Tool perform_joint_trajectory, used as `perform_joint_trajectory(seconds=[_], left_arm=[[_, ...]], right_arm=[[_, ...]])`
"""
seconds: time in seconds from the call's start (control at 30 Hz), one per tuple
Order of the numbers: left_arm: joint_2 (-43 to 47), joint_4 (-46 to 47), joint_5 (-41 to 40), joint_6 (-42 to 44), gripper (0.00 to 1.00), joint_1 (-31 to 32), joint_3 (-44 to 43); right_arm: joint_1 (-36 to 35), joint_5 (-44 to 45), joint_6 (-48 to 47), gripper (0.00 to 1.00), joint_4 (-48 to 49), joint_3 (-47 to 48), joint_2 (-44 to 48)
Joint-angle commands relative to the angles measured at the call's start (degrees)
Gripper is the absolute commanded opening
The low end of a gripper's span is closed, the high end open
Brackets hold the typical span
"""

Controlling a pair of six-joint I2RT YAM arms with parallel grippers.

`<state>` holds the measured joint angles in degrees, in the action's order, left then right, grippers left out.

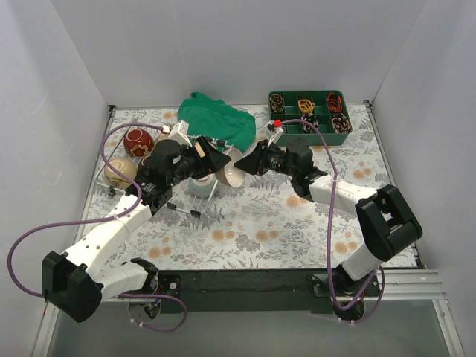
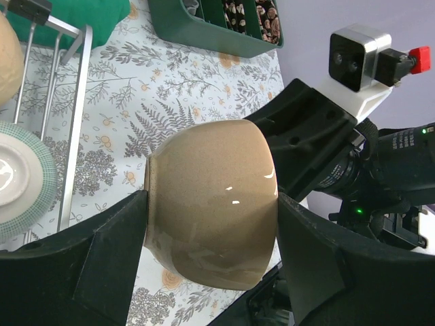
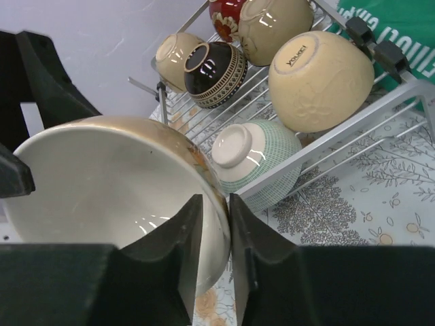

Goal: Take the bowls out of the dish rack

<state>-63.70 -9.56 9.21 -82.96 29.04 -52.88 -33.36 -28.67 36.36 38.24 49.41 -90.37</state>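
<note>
Tan bowl hangs tilted over the table mid-frame, just right of the rack, left fingers clamping its sides, right fingers pinching its rim.

Tan bowl: glossy, cream inside, off the rack, in the air beside it, tipped on its side. Rack: silver wire, flat. Six bowls in it, feet showing: cream bowl, green-checked bowl against front rail, dark banded bowl, red bowl, beige bowl, small beige bowl.

Left gripper, right gripper — both clamped
</note>
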Motion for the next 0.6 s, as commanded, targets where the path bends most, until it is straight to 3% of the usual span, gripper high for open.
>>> perform_joint_trajectory(seconds=[0.0,0.03,0.07,0.13,0.17,0.23,0.27,0.4,0.57], left_arm=[[3.06,9.03,2.65,-1.77,0.00,0.05,1.11],[3.14,9.30,2.48,-1.33,0.00,0.05,1.29],[3.32,9.21,2.30,-0.81,0.00,0.05,1.38],[3.58,9.12,1.43,1.47,0.11,0.05,1.73],[3.85,8.60,0.90,2.18,0.28,-0.03,1.82],[4.46,7.55,-1.64,6.29,0.47,0.05,1.38],[4.81,5.89,-2.87,8.06,0.67,0.05,1.20],[7.62,1.22,-11.03,16.41,0.98,0.05,0.24],[11.05,-3.17,-23.42,27.48,0.98,0.05,1.55]], right_arm=[[-0.47,1.15,0.47,0.20,3.34,0.96,0.98],[-0.56,2.11,0.03,0.06,1.68,0.78,1.85],[-0.47,2.73,-0.76,0.01,0.18,0.69,2.38],[-0.56,4.31,-2.86,0.01,-4.11,0.60,3.87],[-0.47,5.02,-3.92,0.01,-5.96,0.60,4.58],[-0.39,8.25,-8.20,0.01,-11.23,1.74,6.77],[-0.30,9.75,-9.89,0.01,-17.17,2.27,7.57],[1.36,19.76,-17.01,0.01,-33.81,5.43,11.00],[8.04,26.72,-20.80,0.01,-50.08,9.03,14.16]])
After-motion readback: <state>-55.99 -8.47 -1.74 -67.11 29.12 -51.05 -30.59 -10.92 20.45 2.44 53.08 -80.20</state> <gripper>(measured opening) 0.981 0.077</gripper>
